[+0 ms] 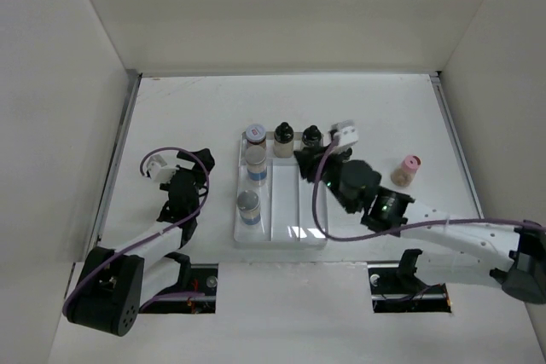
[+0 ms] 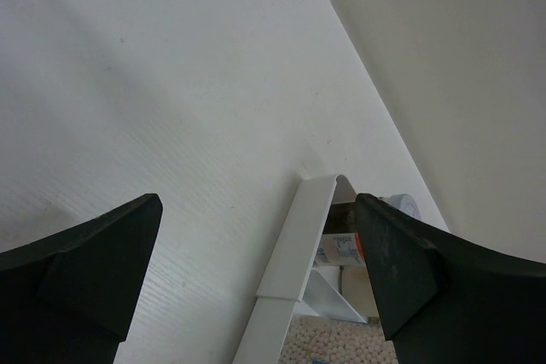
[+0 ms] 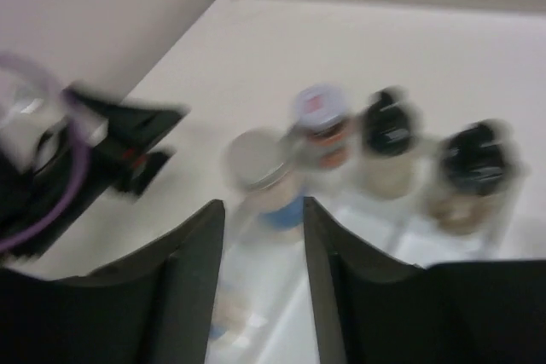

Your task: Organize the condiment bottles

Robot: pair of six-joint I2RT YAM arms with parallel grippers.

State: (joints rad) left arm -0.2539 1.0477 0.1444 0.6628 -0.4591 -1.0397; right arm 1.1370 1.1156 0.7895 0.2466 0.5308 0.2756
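1. Upright in the left lane of the clear divided tray (image 1: pixel 286 210), caps up and long axes vertical: a silver-capped bottle (image 1: pixel 248 205) at the near end, a blue-labelled bottle (image 1: pixel 256 166) at mid-length, and a pale-capped bottle (image 1: pixel 254 135) with a reddish mark on top at the far end.
2. Also upright at the far end of the tray, to the right of that lane: a black-capped bottle (image 1: pixel 283 139) with pale beige contents, then a second black-capped bottle (image 1: pixel 312 137) with darker contents. Seemingly sharing one compartment, though too blurred in the right wrist view to be sure.
3. Outside the tray, well to its right on the table (image 1: pixel 171 108): a pink-capped bottle (image 1: pixel 409 168), upright, cap up, beige inside.
4. Right hand (image 3: pixel 262 219): above the far right part of the tray, aimed toward the left lane, fingers a little apart and released, nothing between them.
5. Left hand (image 2: pixel 256 210): to the left of the tray and apart from it, low over the table, fingers spread wide, grasping nothing, with a tray corner framed between them.
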